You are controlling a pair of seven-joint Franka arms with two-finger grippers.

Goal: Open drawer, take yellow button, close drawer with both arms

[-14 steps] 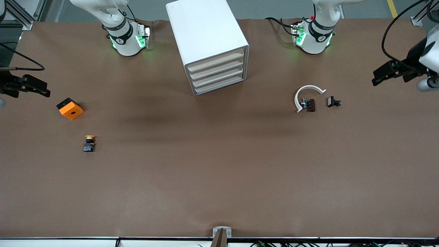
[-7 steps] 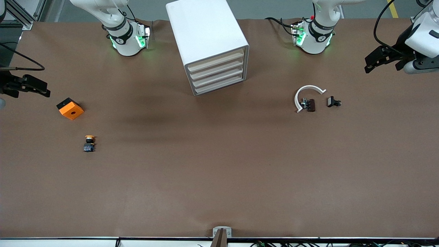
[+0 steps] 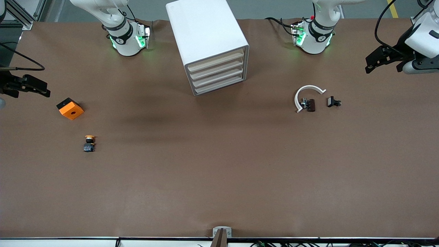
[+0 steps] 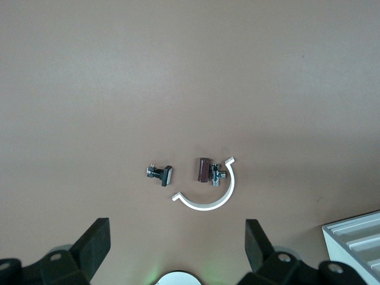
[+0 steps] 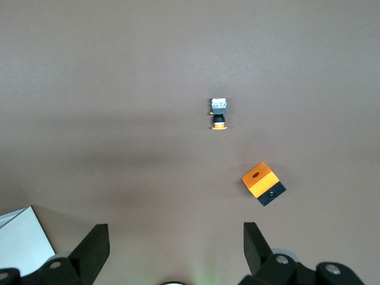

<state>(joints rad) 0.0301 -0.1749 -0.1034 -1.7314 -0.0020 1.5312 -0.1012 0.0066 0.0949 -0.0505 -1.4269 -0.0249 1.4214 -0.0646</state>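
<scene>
While both grippers, left gripper [image 3: 377, 61] and right gripper [image 3: 34, 87], hover with jaws wide and empty, the button [image 3: 89, 143] looks light, rigid; pinch its dark body.

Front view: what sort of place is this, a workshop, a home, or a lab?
Most likely a robotics lab bench: two arm bases bolted along a brown table, aluminium framing at its corner, and only a white cabinet plus small parts like the button laid out.

No text, label, brand, number or sign can be read anywhere; the markings on the arm bases are too small to make out.
</scene>
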